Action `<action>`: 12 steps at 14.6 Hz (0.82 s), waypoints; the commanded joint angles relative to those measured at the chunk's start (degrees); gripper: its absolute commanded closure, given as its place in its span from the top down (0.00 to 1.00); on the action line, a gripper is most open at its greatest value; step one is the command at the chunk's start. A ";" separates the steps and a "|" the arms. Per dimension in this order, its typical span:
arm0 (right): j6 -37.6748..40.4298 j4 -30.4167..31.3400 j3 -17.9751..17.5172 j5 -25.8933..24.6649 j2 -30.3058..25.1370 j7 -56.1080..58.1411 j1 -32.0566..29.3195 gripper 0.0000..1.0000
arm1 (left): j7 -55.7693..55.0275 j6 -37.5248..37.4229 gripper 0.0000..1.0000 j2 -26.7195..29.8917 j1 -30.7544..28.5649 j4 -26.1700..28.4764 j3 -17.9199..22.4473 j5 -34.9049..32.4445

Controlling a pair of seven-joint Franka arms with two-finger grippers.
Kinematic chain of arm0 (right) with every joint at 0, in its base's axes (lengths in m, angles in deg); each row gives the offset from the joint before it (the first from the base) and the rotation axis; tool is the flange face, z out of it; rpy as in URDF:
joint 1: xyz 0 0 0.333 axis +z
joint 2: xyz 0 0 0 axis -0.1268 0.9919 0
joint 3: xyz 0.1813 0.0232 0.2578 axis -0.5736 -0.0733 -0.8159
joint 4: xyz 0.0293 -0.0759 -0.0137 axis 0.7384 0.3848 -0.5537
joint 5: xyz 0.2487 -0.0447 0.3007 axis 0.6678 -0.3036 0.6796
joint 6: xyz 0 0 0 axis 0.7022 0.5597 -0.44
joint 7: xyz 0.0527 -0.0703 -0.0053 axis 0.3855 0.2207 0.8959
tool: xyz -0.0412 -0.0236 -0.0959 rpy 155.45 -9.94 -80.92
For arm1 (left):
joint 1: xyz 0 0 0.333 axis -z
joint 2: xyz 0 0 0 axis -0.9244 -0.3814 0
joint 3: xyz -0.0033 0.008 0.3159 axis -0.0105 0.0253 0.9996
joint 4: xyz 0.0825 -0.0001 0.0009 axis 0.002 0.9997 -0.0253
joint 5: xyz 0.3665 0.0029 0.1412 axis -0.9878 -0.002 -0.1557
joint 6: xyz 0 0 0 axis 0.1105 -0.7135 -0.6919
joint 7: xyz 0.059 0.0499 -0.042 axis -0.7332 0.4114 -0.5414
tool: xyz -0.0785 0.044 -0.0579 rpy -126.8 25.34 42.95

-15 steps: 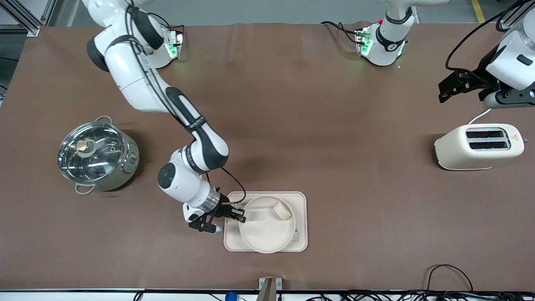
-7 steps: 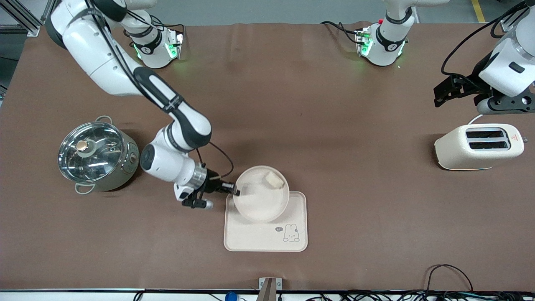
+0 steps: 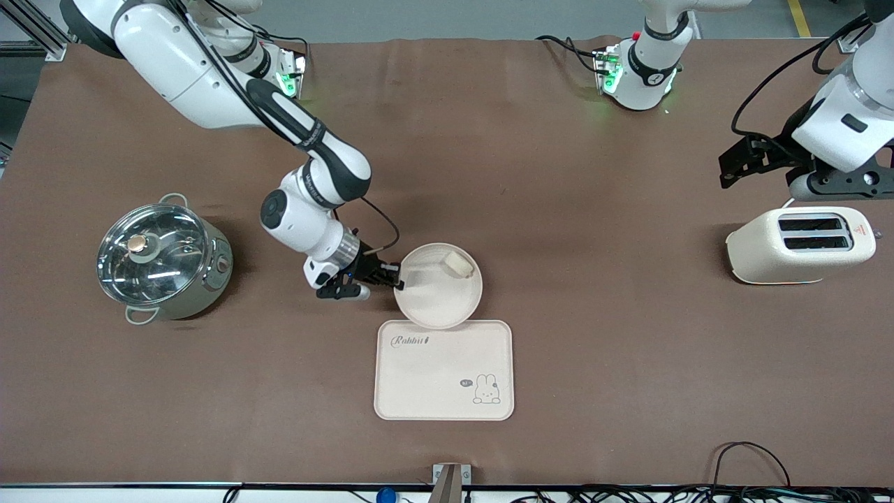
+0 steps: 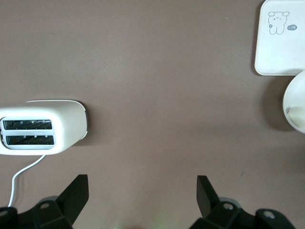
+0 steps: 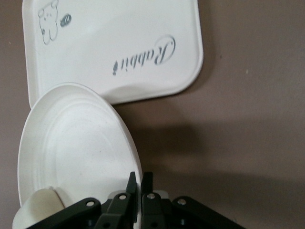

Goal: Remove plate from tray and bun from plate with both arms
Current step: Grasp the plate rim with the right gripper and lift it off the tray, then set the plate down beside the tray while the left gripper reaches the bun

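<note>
My right gripper is shut on the rim of the round cream plate and holds it above the table, just past the tray's edge. In the right wrist view the gripper pinches the plate's rim. The pale bun lies in the plate near its rim, also seen in the right wrist view. My left gripper is open and empty, up in the air by the toaster; its fingers stand wide apart.
A rectangular cream tray with a rabbit drawing lies on the table, nearer to the front camera than the plate. A steel pot with a glass lid stands toward the right arm's end. A cream toaster stands toward the left arm's end.
My right gripper has lifted the plate with the bun off the rabbit tray and carried it away from the front camera. The left gripper has shifted slightly.
</note>
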 commanded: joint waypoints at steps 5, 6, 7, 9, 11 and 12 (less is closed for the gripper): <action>-6.07 5.82 -0.26 1.11 -1.34 6.38 1.56 0.00 | -4.24 2.89 1.00 -6.44 2.33 -0.95 -3.81 -0.02; -6.07 6.17 -0.26 1.11 -1.34 6.56 1.12 0.00 | -9.14 3.15 1.00 -7.32 3.39 -0.07 -3.99 -0.02; -6.07 6.09 -0.26 1.20 -1.17 6.30 1.03 0.03 | -12.49 4.81 1.00 -8.02 4.88 1.50 -4.16 -0.10; -5.81 5.74 -0.26 1.55 -0.99 5.95 0.85 0.20 | -16.46 11.74 1.00 -8.64 6.99 4.84 -4.34 0.07; -5.63 5.47 -0.17 1.64 -0.64 5.68 0.41 0.56 | -25.05 17.46 1.00 -12.14 10.58 6.17 -4.60 0.07; -5.72 5.47 -0.17 1.64 -0.64 5.42 0.67 0.75 | -30.14 19.57 1.00 -14.51 12.26 6.09 -4.60 -0.02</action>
